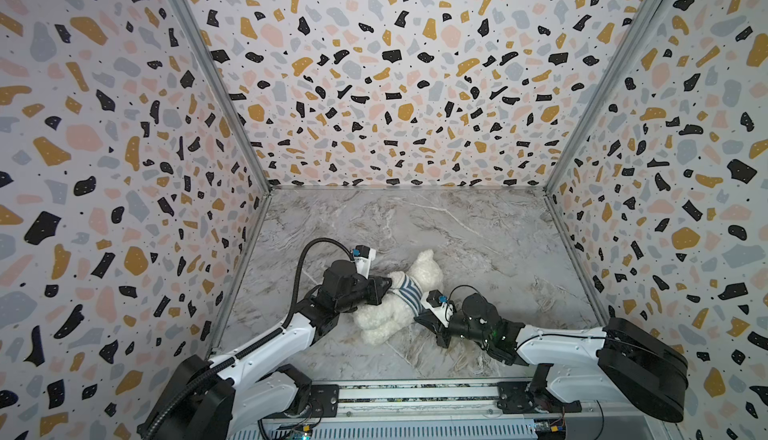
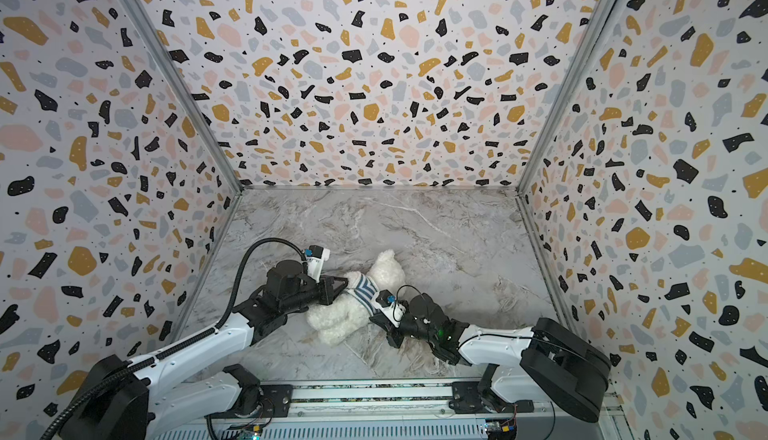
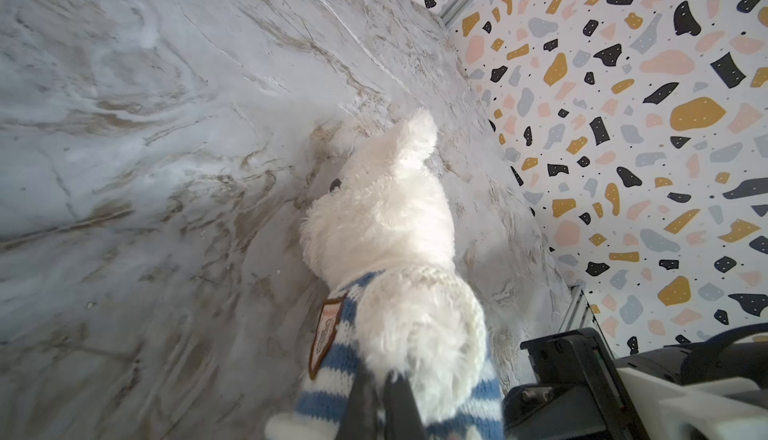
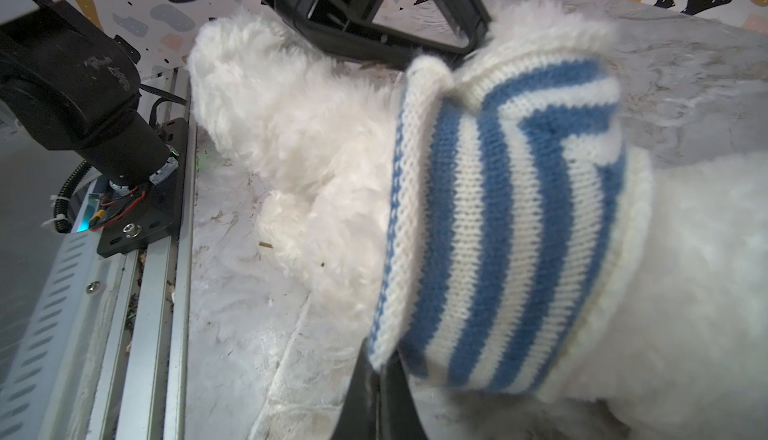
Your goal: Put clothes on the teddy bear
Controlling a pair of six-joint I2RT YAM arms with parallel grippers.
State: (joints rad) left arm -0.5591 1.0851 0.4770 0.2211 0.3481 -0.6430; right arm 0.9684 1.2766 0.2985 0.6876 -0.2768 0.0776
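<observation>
The cream-white teddy bear (image 1: pixel 424 272) lies on the marble floor in both top views, head toward the back, legs (image 2: pixel 332 325) toward the front. A blue-and-white striped shirt (image 1: pixel 409 294) is bunched round its chest, its badge (image 3: pixel 326 330) showing in the left wrist view. My left gripper (image 1: pixel 388 284) is shut on the shirt's edge beside the bear's arm (image 3: pixel 419 334). My right gripper (image 1: pixel 417 317) is shut on the hem corner of the shirt (image 4: pixel 498 209) at the bear's other side. In the wrist views each pair of fingers, left gripper (image 3: pixel 380 375) and right gripper (image 4: pixel 380 369), pinches knit fabric.
Terrazzo-patterned walls (image 1: pixel 124 168) enclose the marble floor (image 1: pixel 457 226) on three sides. A metal rail (image 1: pixel 415 392) with both arm bases runs along the front edge. The left arm's black cable (image 1: pixel 303 259) loops above its wrist.
</observation>
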